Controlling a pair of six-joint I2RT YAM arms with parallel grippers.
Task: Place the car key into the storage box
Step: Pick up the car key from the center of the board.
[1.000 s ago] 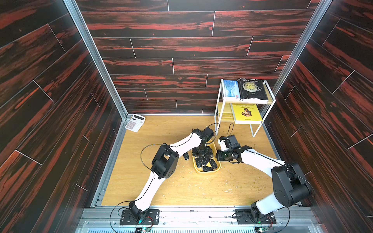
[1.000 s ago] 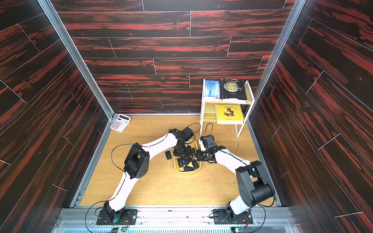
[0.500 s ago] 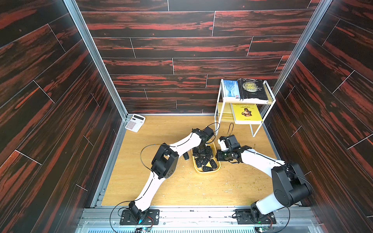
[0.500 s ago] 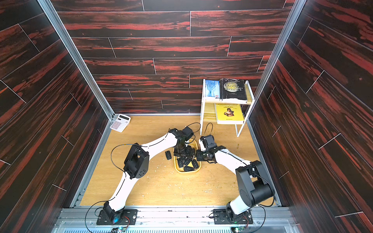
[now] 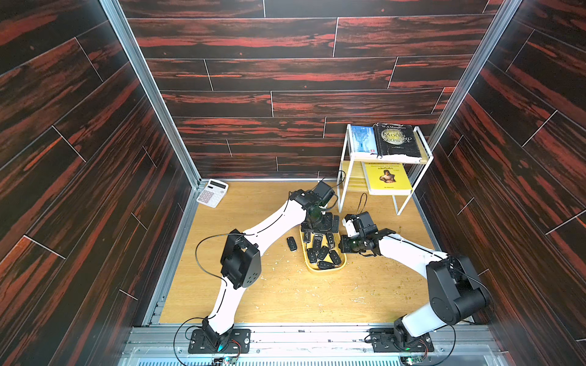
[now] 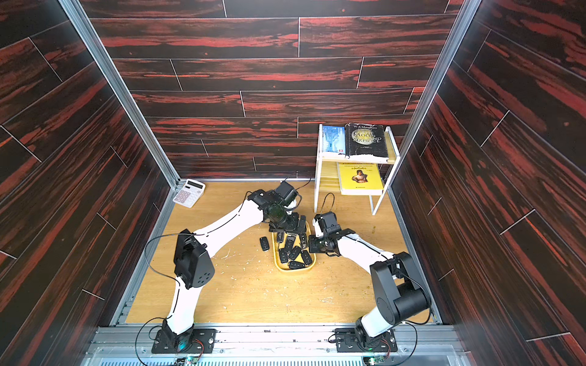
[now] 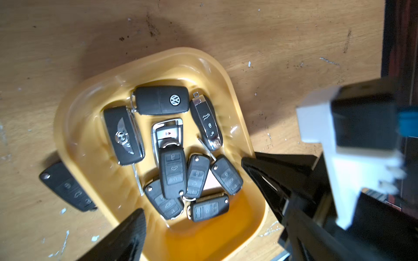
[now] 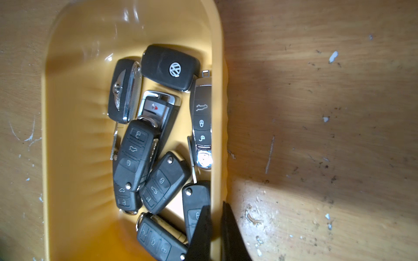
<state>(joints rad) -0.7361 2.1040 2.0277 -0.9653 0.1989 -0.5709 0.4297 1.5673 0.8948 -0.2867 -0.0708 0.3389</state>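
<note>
The yellow storage box [image 5: 323,270] [image 6: 293,268] lies mid-table with several black car keys in it. My left gripper [image 5: 318,226] hangs open over its far end. In the left wrist view its fingers [image 7: 131,232] stand wide apart with nothing between them, above a folded car key [image 7: 209,209] lying in the box [image 7: 74,113]. My right gripper [image 8: 214,205] is shut on the box's right rim [image 8: 217,90], one finger inside and one outside. One car key [image 5: 292,244] [image 7: 67,187] lies on the table just left of the box.
A white wire shelf rack [image 5: 385,158] with books stands at the back right, close behind both grippers. A white calculator [image 5: 211,192] sits in the back left corner. Dark panel walls enclose the table, and small crumbs litter the wood around the box.
My left gripper's jaws have opened wide over the box. The left arm has moved toward the box's far end; the right arm has stayed in place, and its gripper still pinches the rim.
</note>
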